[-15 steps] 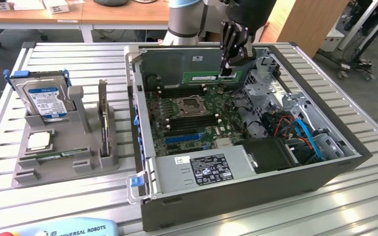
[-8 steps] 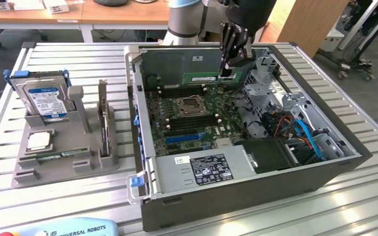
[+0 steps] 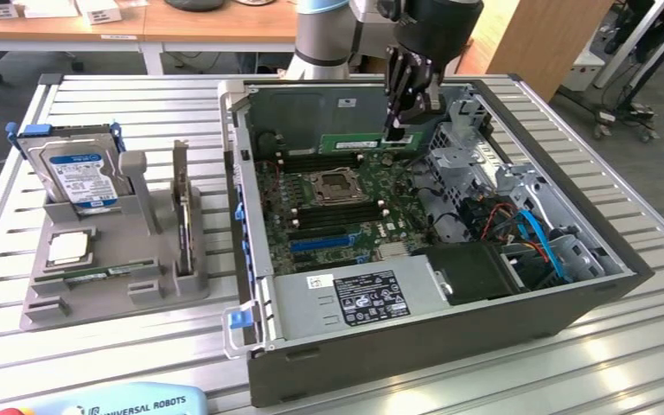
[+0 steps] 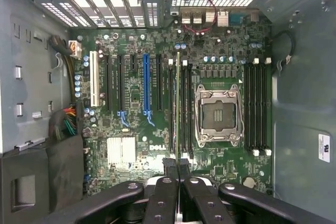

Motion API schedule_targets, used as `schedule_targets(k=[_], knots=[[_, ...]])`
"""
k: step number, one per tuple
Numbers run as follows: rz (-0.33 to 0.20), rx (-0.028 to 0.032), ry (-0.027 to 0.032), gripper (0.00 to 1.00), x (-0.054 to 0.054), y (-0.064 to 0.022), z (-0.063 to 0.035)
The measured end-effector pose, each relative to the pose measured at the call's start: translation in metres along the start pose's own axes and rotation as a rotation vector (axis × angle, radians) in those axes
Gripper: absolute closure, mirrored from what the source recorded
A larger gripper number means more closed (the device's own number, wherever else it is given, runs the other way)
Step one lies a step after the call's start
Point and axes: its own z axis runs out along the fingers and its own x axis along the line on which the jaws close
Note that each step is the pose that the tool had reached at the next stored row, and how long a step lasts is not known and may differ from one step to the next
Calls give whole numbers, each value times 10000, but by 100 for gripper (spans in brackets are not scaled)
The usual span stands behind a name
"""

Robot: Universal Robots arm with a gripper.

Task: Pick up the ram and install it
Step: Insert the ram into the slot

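Note:
The ram [image 3: 355, 141], a narrow green stick, hangs level inside the open computer case [image 3: 609, 285] with my gripper [image 3: 398, 130] shut on it from above. In the wrist view the ram [image 4: 178, 103] is edge-on, a thin line running away from my fingertips [image 4: 169, 165]. It lies along the dark memory slots [image 4: 184, 124] beside the empty CPU socket [image 4: 218, 115]. I cannot tell whether its lower edge touches a slot. More memory slots [image 4: 257, 106] lie on the socket's other side.
At the exterior view's left a grey holder [image 3: 44, 307] carries a silver hard drive with a blue label [image 3: 79, 169], an upright expansion card [image 3: 181, 207] and a chip [image 3: 69, 248]. Inside the case are a power supply [image 3: 355, 298], blue cables [image 3: 539, 242] and a metal drive cage [image 3: 470, 130].

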Motion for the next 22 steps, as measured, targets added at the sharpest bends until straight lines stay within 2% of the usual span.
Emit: schedule_targets(k=[22], knots=[[0,0,0,89,6,-8,199]])
